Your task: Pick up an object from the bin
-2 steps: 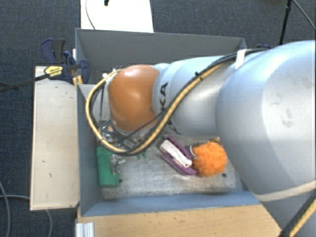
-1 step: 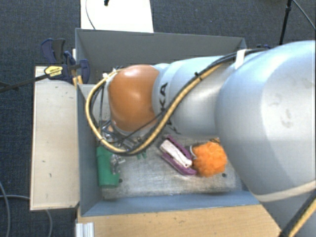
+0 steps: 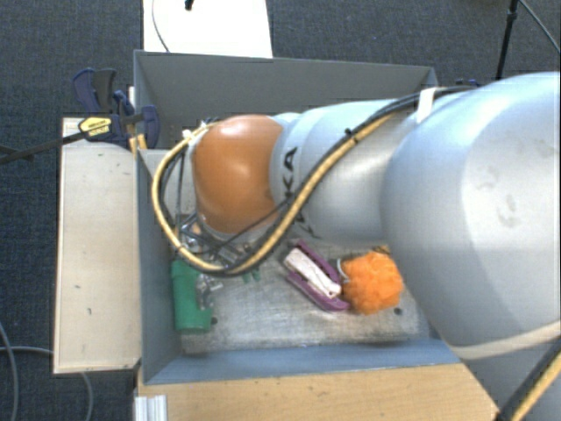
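Observation:
My gripper (image 3: 207,291) hangs below the arm's orange cover at the bin's front left. It reaches down right beside a green rectangular block (image 3: 187,296) that lies along the left wall, and its tip is at the block's right edge. Whether it touches the block I cannot tell. To the right, on the bin floor, lies a purple and white brush-like thing (image 3: 312,277). A fuzzy orange ball (image 3: 374,281) rests against the purple thing's right end.
The thick silver arm covers the back and right of the bin, and a yellow cable loops round the cover. Bare grey floor shows between the green block and the purple thing.

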`<action>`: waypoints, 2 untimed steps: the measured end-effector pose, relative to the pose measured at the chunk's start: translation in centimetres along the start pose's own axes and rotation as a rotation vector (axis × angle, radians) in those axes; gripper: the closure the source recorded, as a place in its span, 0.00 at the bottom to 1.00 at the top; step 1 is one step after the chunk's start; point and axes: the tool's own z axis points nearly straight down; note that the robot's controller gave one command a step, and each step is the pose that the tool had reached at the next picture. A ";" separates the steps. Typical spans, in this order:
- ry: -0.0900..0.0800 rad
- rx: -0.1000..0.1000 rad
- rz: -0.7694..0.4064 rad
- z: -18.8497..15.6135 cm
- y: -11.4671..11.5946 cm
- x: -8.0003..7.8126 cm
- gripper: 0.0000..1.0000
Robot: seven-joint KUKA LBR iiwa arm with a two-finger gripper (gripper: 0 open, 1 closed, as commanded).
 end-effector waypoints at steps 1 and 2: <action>0.000 0.000 -0.001 0.0 0.0 0.0 1.00; 0.000 0.000 -0.004 0.0 0.0 0.0 1.00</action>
